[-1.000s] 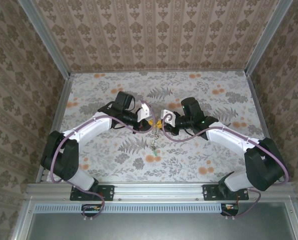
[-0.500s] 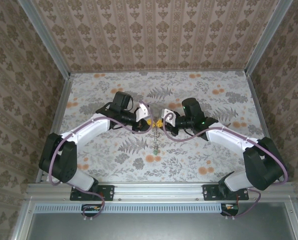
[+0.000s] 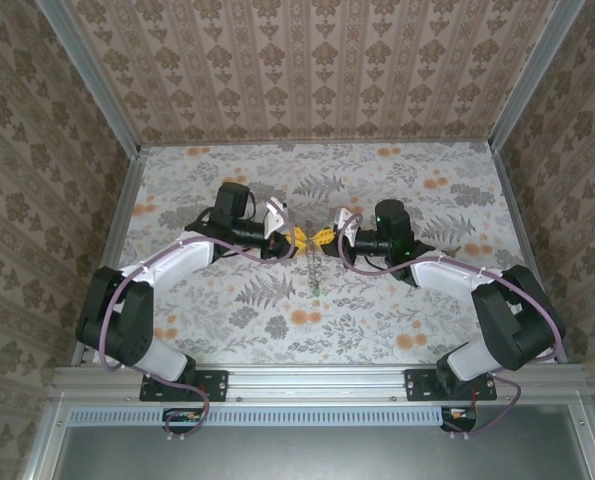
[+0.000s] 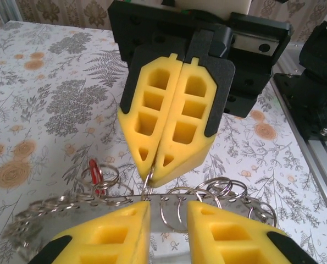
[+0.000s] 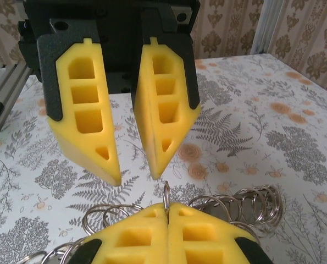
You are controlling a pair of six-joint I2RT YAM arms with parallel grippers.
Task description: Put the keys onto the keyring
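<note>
Tabletop in a grey fern-and-orange-blossom print (image 3: 397,330) lies under both machines. The white-and-black left arm (image 3: 177,256) and the white-and-black right arm (image 3: 462,275) reach in from the near rail and meet tip to tip near the middle of the table. Seen from the right wrist, the yellow-fingered left claw (image 5: 134,175) hangs at 12 o'clock with its two foam fingers parted, a clear gap between them and nothing in it. Seen from the left wrist, the yellow-fingered right claw (image 4: 151,175) is pressed tight together, and a thin pale metal wire keyring (image 4: 147,179) is nipped between its very tips, held above the table. Just beside that wire runs a string of small silvery split rings (image 4: 177,212), spreading toward 3 and 9 o'clock in that view; how they link to it I cannot make out. From overhead the string drops from between the two claws toward 6 o'clock. A tiny key with a green plastic head (image 3: 317,291) sits at its lower end, and a tiny key with a red plastic head (image 4: 94,169) shows among the rings at 9 o'clock of the pinched wire. Whether either key is threaded on the keyring itself I cannot tell.
</note>
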